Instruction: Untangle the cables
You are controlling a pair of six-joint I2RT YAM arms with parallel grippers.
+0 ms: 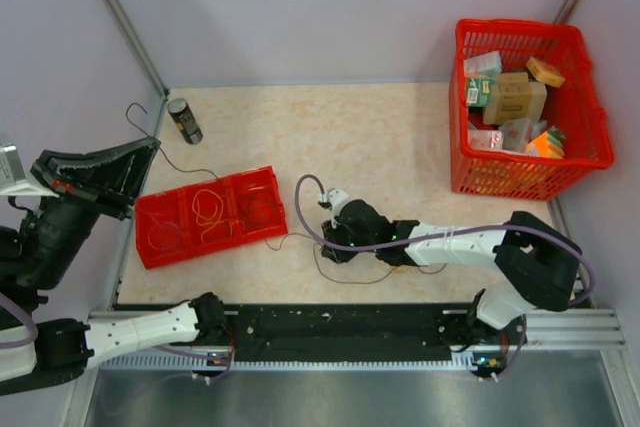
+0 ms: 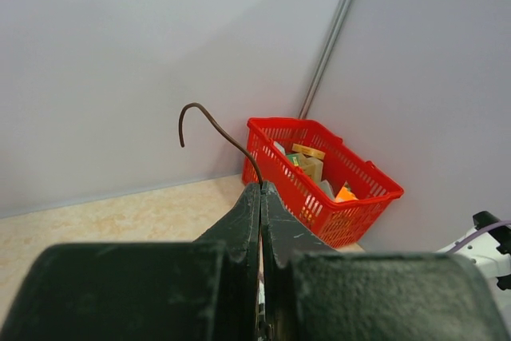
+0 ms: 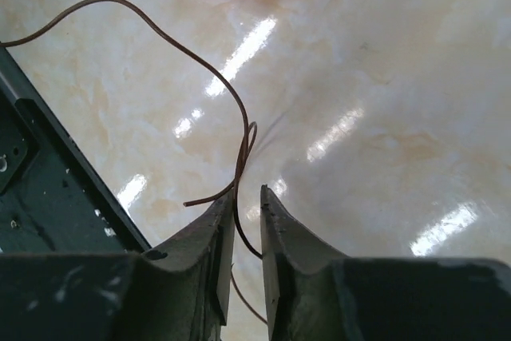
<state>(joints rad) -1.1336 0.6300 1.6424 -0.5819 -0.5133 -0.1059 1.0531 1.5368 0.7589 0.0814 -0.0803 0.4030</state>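
The cables (image 1: 205, 209) are showing as two very thin strands: a yellow-orange wire (image 1: 207, 203) and a dark brown wire (image 2: 227, 135). The yellow-orange wire is lying in loose loops inside a shallow red tray (image 1: 215, 246). That places it below and forward of the left gripper (image 1: 148, 147) and off to the side of the right gripper (image 1: 332, 247), touching neither.

The left gripper is standing raised above the table (image 1: 400, 137). In the left wrist view its fingers (image 2: 243, 213) are pressing fully together, pinching the dark brown wire at their tips. A short free end is rising beyond the tips and curling over into a hook. Behind the tips, in the overhead view, the same strand is dropping away toward the tray.

The right gripper is sitting low over the table. In the right wrist view its fingers (image 3: 209, 237) are standing narrowly apart. The dark brown wire is passing through that gap, close to one inner face, without being clamped. Ahead of the tips it is doubling on itself, then sweeping away in a wide arc across the glossy surface. In the overhead view a slack loop of it is lying on the table just beside and beneath this gripper.

A dark can (image 1: 184, 120) is standing beyond the left gripper, and a red basket (image 1: 580, 77) of boxes is sitting well beyond the right gripper.
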